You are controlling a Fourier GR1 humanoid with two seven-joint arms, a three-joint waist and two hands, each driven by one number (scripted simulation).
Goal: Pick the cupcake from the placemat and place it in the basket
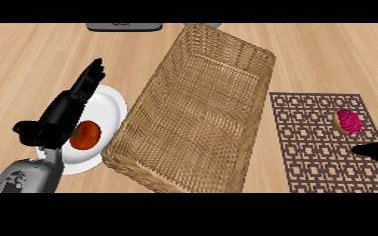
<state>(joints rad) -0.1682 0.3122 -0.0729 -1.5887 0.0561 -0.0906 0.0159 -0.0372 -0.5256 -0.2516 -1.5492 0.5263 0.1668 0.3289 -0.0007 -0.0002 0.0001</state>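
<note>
The cupcake (348, 121), with pink frosting, lies on the dark patterned placemat (310, 145) at the right of the head view. A large woven basket (199, 115) fills the middle of the counter, left of the placemat. Only a black tip of my right hand (367, 150) shows at the right edge, just below the cupcake and apart from it. My left hand (66, 111) rests open at the left, fingers straight and pointing up, over a white plate.
A white plate (111, 107) at the left holds a red tomato-like fruit (86, 134), partly behind my left hand. A dark grey object (124, 26) lies at the counter's far edge.
</note>
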